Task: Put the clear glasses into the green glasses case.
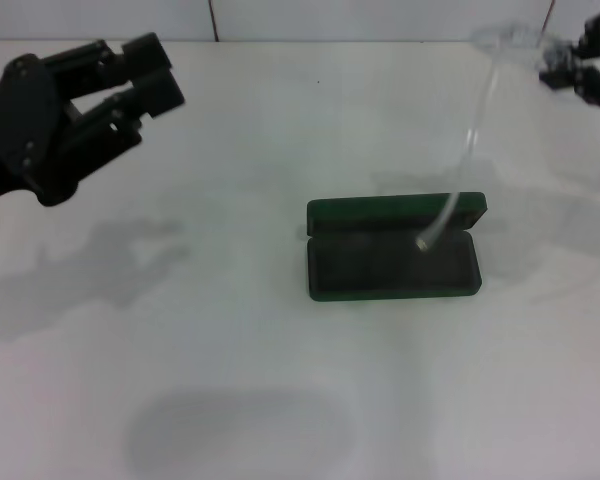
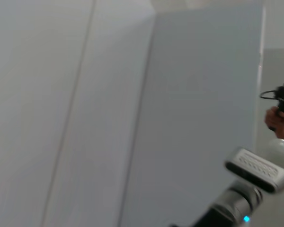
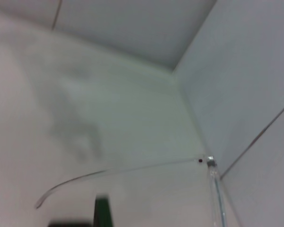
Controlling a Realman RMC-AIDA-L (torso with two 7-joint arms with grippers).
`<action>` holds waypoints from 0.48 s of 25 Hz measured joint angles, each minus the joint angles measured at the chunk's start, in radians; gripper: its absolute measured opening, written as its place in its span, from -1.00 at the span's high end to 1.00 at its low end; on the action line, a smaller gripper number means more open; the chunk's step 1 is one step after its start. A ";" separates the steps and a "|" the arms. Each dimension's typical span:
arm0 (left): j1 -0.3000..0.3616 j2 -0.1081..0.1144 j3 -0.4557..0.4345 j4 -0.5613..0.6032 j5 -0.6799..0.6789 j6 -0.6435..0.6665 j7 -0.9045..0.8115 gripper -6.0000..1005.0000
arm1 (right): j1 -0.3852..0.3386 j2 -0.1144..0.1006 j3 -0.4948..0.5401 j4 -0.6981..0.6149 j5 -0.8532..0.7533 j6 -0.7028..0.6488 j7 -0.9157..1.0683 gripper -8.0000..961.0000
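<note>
Starting at the left edge of the white worktop [image 1: 230, 380], the left gripper [image 1: 152, 75] is seen raised near the far left corner, its black fingers [image 1: 145, 52] parted with nothing between them. Wide bare surface lies between it and the case, and more along the near edge.

Just right of the worktop's middle the case [image 1: 392, 250] lies open, well apart from every edge, its lid folded back toward the far edge and its dark lining turned upward. Free room is left on all four sides of it.

Above the case the glasses [image 1: 480, 95] are held in the air, tilted, with the front up near the far right corner. One thin arm hangs down so that its tip shows over the right part of the case's interior; whether it touches the lining cannot be told. In the right wrist view a curved arm of the glasses [image 3: 113, 171] and a hinge are seen over the worktop.

At the far right corner the right gripper [image 1: 570, 62] is closed on the front of the glasses.
</note>
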 joint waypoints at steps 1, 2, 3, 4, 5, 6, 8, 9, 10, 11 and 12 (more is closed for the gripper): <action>-0.005 0.002 0.000 0.012 0.011 0.008 -0.014 0.33 | -0.014 0.000 0.010 0.002 0.045 0.015 0.009 0.77; -0.005 0.002 0.000 0.012 0.011 0.008 -0.014 0.33 | -0.044 0.001 0.024 0.019 0.133 0.039 0.017 0.77; -0.016 0.003 0.000 0.024 0.029 0.034 -0.033 0.33 | -0.044 0.001 0.024 0.019 0.133 0.039 0.017 0.77; -0.023 0.004 0.001 0.027 0.035 0.053 -0.040 0.33 | -0.059 0.001 0.028 0.037 0.188 0.052 0.018 0.77; -0.025 0.004 0.002 0.028 0.036 0.062 -0.043 0.33 | -0.072 0.001 0.029 0.057 0.227 0.063 0.017 0.77; -0.029 0.004 0.004 0.028 0.037 0.075 -0.047 0.33 | -0.076 0.001 0.029 0.071 0.250 0.068 0.015 0.77; -0.036 0.005 0.005 0.029 0.037 0.100 -0.055 0.33 | -0.095 0.001 0.027 0.138 0.351 0.085 -0.001 0.77; -0.041 0.006 0.005 0.028 0.037 0.109 -0.057 0.33 | -0.100 0.000 0.025 0.160 0.378 0.088 -0.010 0.77; -0.048 0.006 0.006 0.026 0.038 0.119 -0.061 0.33 | -0.108 0.000 0.020 0.198 0.421 0.092 -0.028 0.77; -0.056 0.006 0.009 0.024 0.038 0.125 -0.064 0.33 | -0.113 0.000 0.013 0.224 0.445 0.094 -0.043 0.77; -0.062 0.007 0.012 0.021 0.039 0.130 -0.068 0.33 | -0.117 -0.001 0.004 0.255 0.470 0.096 -0.060 0.77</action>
